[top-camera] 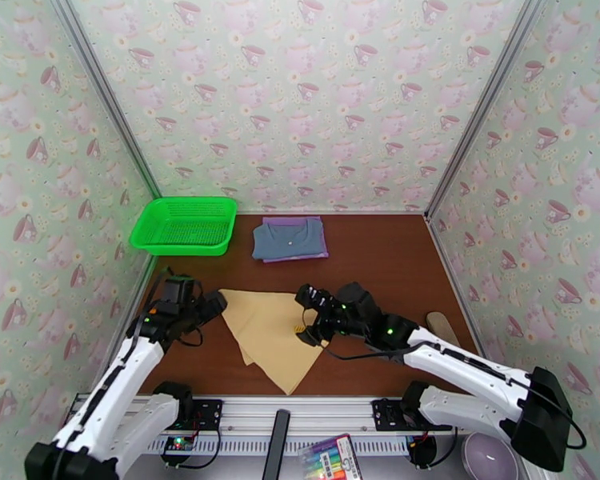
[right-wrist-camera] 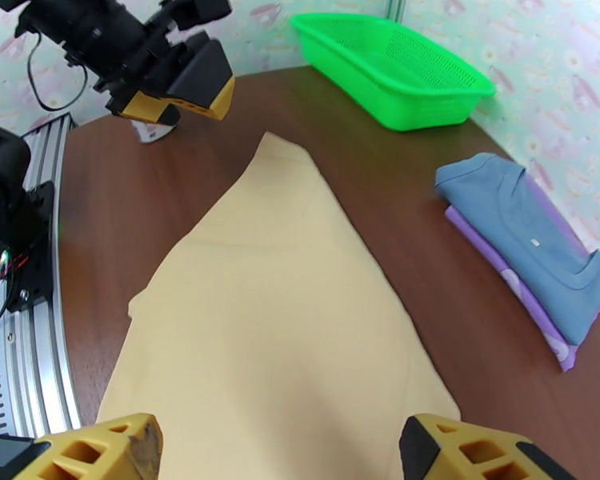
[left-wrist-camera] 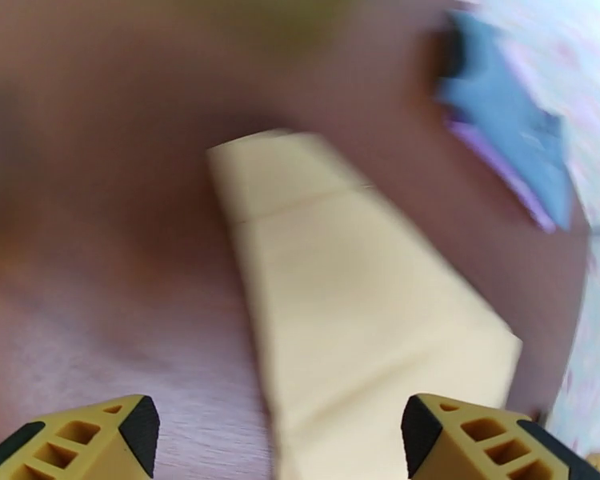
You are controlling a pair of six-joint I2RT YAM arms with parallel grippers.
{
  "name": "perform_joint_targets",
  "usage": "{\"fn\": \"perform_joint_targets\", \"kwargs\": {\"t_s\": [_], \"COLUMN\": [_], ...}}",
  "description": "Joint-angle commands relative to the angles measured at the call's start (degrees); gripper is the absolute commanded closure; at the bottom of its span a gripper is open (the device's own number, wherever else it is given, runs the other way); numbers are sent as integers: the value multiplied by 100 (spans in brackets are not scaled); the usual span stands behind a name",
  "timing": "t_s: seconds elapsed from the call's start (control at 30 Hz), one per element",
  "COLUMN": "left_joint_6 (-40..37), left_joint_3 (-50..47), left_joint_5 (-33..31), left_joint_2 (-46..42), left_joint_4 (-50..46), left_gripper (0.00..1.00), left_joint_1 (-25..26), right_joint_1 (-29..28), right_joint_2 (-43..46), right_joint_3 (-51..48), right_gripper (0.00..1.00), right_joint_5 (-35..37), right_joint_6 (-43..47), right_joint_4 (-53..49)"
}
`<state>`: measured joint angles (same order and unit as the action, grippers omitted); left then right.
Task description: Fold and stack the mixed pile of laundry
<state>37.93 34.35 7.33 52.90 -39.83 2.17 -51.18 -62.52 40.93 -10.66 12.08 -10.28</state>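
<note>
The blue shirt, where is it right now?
In the top view the blue shirt lies folded atop the purple shirt near the back wall, just right of the green basket.

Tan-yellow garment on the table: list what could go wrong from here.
1. The tan-yellow cloth garment lies skewed and uneven, and both the left gripper and right gripper are open; the next fold may come out crooked.
2. Its near tip sits close to the front edge of the brown table, so a drag could pull it off.
</note>
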Motion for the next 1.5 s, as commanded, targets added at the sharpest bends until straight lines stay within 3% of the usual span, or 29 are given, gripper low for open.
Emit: {"fn": "perform_joint_targets", "kwargs": {"t_s": [0.0, 0.27, 0.57, 0.77, 0.9, 1.0, 1.07, 1.1, 1.3, 1.47], "left_joint_6": [0, 208, 25, -15, -75, -100, -103, -110, -247, -283], "left_joint_3": [-236, -298, 14, 202, 286, 338, 390, 418, 621, 679], "left_joint_5": [973, 943, 591, 464, 411, 430, 513, 556, 581, 651], "left_joint_2": [416, 1865, 3028, 3209, 3192, 3132, 3057, 3007, 2597, 2504], "left_joint_4": [945, 2821, 3473, 3727, 3723, 3677, 3598, 3544, 2982, 2850], "left_gripper": [16, 22, 28, 37, 55, 77, 95, 100, 100, 100], "left_joint_1": [-334, -376, -384, -382, -383, -379, -376, -370, -312, -315], "right_joint_1": [-77, -97, -99, -99, -94, -139, -343, -451, -1455, -2185], "right_joint_2": [-33, 122, 249, 299, 278, 281, 239, 188, -884, -2045], "right_joint_3": [84, -50, -112, -120, -121, -150, -145, -90, 934, 1767], "right_gripper": [17, 17, 17, 17, 17, 18, 18, 17, 21, 30], "right_joint_5": [114, 230, 275, 257, 223, 24, 29, 48, 434, 573], "right_joint_6": [-40, -100, -226, -336, -440, -398, -190, -86, 207, -979], "right_joint_4": [-18, -83, -152, -167, -158, -167, -239, -355, -1965, -2701]}}
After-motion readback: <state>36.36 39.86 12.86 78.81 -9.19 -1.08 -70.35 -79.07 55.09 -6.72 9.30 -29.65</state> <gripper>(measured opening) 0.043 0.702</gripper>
